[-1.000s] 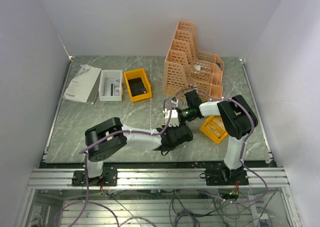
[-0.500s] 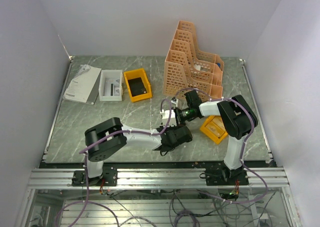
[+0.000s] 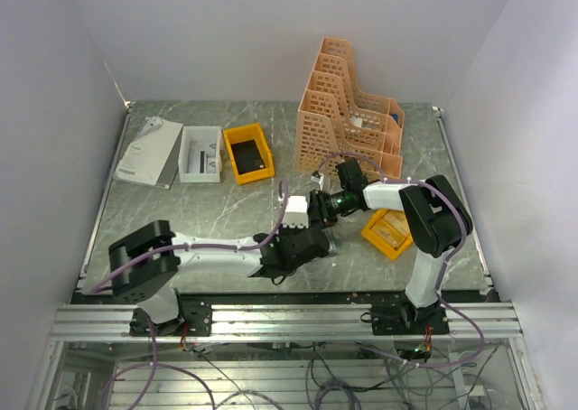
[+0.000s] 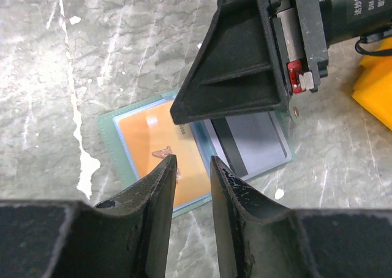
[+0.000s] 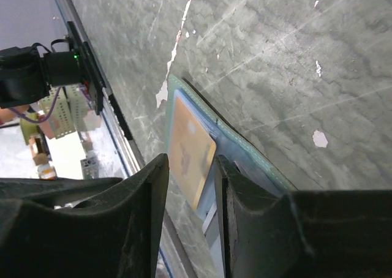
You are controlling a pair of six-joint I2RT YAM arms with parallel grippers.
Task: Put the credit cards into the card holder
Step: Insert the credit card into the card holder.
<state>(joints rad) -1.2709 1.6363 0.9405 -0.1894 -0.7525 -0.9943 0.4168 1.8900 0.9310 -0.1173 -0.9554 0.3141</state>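
Task status: partly done, by the look of it. The small soft grey-green folding card holder (image 4: 110, 131) lies opened flat on the grey marble bench (image 3: 199, 220), at about 5 o'clock from the bench centre, where the two arms meet. A tan-orange card (image 4: 153, 149) sits in its 9 o'clock half, and a grey-blue card with a dark stripe (image 4: 263, 140) sits in its 3 o'clock half, partly hidden by the other arm. Whether either is fully seated cannot be told. No loose card shows on the bench. The left pincer (image 4: 190, 165) hangs above the holder with its jaws a narrow gap apart and nothing between them. The right pincer (image 5: 188, 168) is likewise parted and empty over the holder's edge; contact cannot be judged. Remaining: confirm seating, find any further cards, possibly close the holder. Containers: an orange-yellow plastic bin (image 3: 229, 153) at 11 o'clock holds something dark. A white rectangular box (image 3: 185, 153) beside it holds a dark item. A second yellow bin (image 3: 388, 250) lies at 4 o'clock, contents unclear. A peach lattice file rack (image 3: 348, 121) stands at 1 o'clock.
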